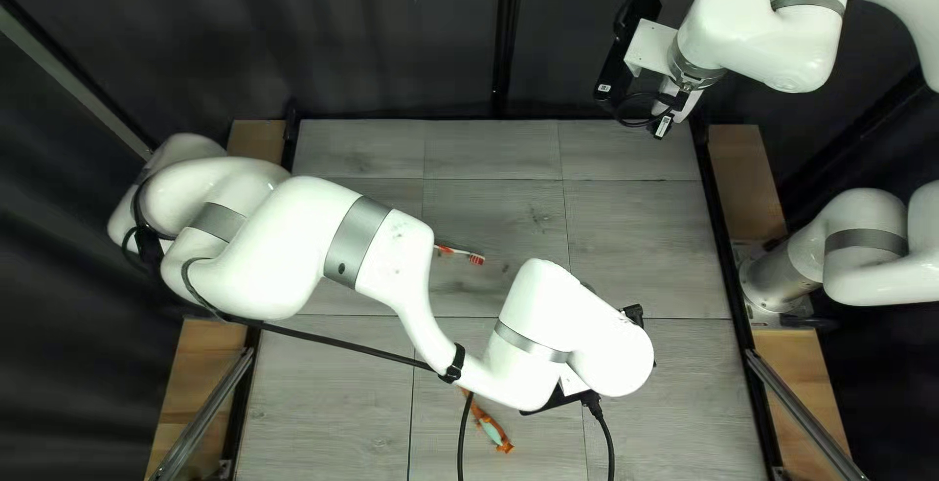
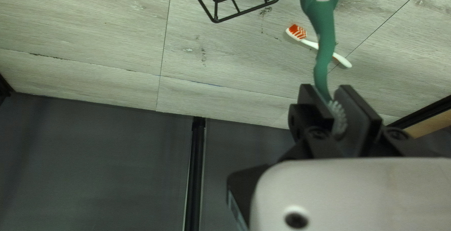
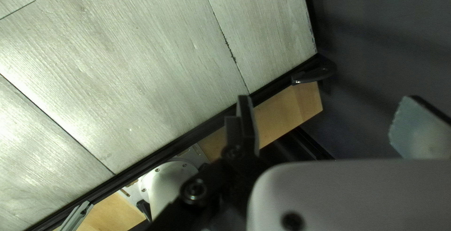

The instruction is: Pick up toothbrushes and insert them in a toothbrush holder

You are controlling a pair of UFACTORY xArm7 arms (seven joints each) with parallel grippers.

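Observation:
Mostly hidden beneath its arm in the top left view, my left gripper (image 1: 559,400) shows a black part; in its wrist view my left gripper (image 2: 336,101) is shut on a green toothbrush (image 2: 323,38) by its bristled head, handle pointing away. A white toothbrush with red bristles (image 1: 460,253) lies on the table, also the white toothbrush (image 2: 309,42) beyond the gripper. The black wire holder (image 2: 237,11) stands beside it, hidden from above. An orange-and-teal toothbrush (image 1: 492,432) lies near the front. My right gripper (image 1: 659,123) hangs at the far right corner; that right gripper (image 3: 329,118) is open, empty.
My left arm (image 1: 391,266) stretches across the middle of the table (image 1: 333,432), with a black cable (image 1: 342,345) along it. A dark frame rail (image 3: 174,145) and wooden side board (image 3: 291,109) border the table near my right gripper.

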